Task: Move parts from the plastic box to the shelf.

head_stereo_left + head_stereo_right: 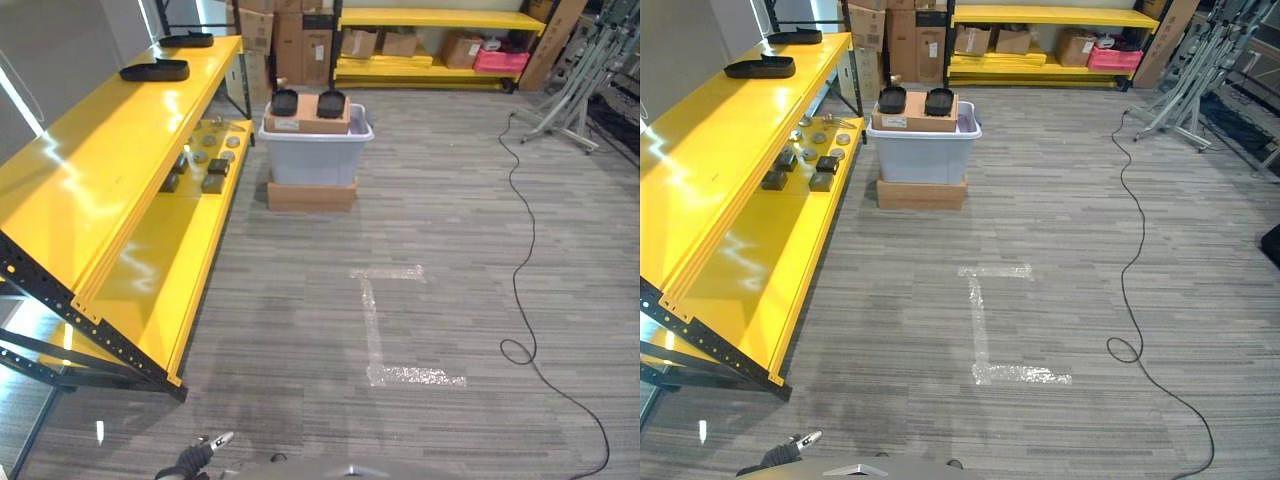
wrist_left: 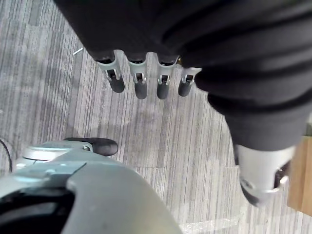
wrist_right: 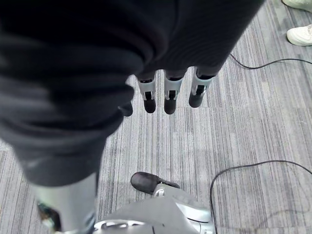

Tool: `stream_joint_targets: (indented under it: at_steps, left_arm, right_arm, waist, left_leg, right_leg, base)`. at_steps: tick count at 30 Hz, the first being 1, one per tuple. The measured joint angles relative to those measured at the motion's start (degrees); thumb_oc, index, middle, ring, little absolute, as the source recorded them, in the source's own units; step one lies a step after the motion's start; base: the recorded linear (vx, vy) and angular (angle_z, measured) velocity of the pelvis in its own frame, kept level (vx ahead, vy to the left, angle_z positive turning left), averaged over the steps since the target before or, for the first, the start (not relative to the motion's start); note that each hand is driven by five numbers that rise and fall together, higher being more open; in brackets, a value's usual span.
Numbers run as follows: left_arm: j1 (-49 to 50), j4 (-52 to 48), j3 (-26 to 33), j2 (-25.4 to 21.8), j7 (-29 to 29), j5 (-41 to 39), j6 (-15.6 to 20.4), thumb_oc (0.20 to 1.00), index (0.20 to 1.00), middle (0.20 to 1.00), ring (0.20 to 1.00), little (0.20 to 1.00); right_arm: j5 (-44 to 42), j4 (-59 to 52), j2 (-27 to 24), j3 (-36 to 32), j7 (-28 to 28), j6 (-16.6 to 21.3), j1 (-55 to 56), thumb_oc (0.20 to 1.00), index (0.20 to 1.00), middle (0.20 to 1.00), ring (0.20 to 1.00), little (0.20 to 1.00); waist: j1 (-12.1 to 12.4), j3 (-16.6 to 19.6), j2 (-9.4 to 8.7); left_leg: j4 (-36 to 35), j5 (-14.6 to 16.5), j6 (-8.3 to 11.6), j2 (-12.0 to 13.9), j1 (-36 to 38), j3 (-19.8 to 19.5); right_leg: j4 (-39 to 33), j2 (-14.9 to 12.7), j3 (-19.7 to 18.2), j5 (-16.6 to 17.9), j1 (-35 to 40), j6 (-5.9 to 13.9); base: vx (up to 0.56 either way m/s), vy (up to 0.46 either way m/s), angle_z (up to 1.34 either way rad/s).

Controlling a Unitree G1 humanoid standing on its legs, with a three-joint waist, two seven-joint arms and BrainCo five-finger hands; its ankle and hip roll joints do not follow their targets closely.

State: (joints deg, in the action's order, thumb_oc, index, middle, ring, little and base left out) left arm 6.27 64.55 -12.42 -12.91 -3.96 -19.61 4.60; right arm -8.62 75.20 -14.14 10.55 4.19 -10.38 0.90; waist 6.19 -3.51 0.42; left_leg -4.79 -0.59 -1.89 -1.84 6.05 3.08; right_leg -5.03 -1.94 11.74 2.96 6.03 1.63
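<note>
Head camera, left eye: the left hand (image 1: 196,457) hangs low at the near edge, fingers pointing down toward the grey floor (image 1: 450,230), nothing in them. Far ahead of that hand sits the plastic box (image 1: 317,146), pale grey, resting on a flat cardboard base (image 1: 311,194). A cardboard carton (image 1: 309,116) lies across the box's top with two black parts (image 1: 308,103) on it. Ahead and off to the hand's left runs the yellow shelf (image 1: 100,180); its lower level carries a cluster of small parts (image 1: 205,160), its upper level two black trays (image 1: 155,70). A white tape mark (image 1: 385,325) lies on the floor between the hand and the box.

Right eye: same layout, and the left hand again just peeks in at the bottom edge, well short of box and shelf alike.

Left wrist view: here's the close look — fingers straight and relaxed, thumb apart, hand open and empty, only floor past the fingertips.

Right wrist view: this brings in the right hand (image 3: 168,92), also pointing down at the floor, fingers straight, slack, holding nothing. Beyond it, white shoes (image 3: 302,29) of a person stand on the floor.
</note>
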Motion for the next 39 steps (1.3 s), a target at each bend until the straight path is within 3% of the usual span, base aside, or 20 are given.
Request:
stream_joint_targets:
  at_steps: [8, 17, 33, 39]
  left_arm:
    - [0.0, 0.0, -0.3, -0.1, 1.9, 1.3, 0.0, 1.000, 1.000, 1.000, 1.000, 1.000]
    - [-0.1, 2.5, 1.0, 0.0, 6.9, 1.2, -4.6, 1.000, 1.000, 1.000, 1.000, 1.000]
    - [-1.1, 3.0, 1.0, 0.1, 8.6, 1.8, -7.6, 1.000, 1.000, 1.000, 1.000, 1.000]
    - [-1.4, 3.7, 0.8, 0.1, 8.6, 3.0, -9.2, 1.000, 1.000, 1.000, 1.000, 1.000]
  right_arm:
    - [0.0, 0.0, 0.0, 0.1, -0.1, -0.2, 0.0, 1.000, 1.000, 1.000, 1.000, 1.000]
    - [-1.3, 0.3, 0.0, 0.0, 0.1, -2.6, 0.4, 1.000, 1.000, 1.000, 1.000, 1.000]
    - [-2.7, 0.3, 0.1, -0.3, 2.5, -3.2, 0.6, 1.000, 1.000, 1.000, 1.000, 1.000]
    - [-3.6, 0.9, -0.1, -0.7, 2.6, -3.3, 0.6, 1.000, 1.000, 1.000, 1.000, 1.000]
  waist:
    - [-0.1, 1.4, 0.48]
    - [-0.2, 2.0, 0.37]
    - [-0.8, 2.0, 0.37]
    - [-1.5, 1.6, 0.34]
  left_leg:
    - [0.0, 0.0, -0.01, 0.0, 0.0, -0.1]
    - [0.0, 0.0, 0.03, -0.1, 0.1, -0.1]
    - [0.0, 0.1, -0.06, -0.2, 0.1, 0.0]
    - [0.0, 0.3, -0.92, -0.8, 0.2, 0.0]
  right_leg:
    - [0.0, 0.0, 0.0, 0.0, 0.0, -0.01]
    - [0.1, 0.0, 0.1, 0.0, 0.1, -0.02]
    - [0.3, -0.2, -0.2, 0.0, 0.1, -0.02]
    - [2.7, -0.9, -0.3, -1.0, -1.0, 0.55]
  base:
    - [0.00, 0.000, 0.00]
    - [0.01, 0.003, 0.00]
    - [0.02, 0.046, 0.00]
    - [0.01, 0.142, -0.01]
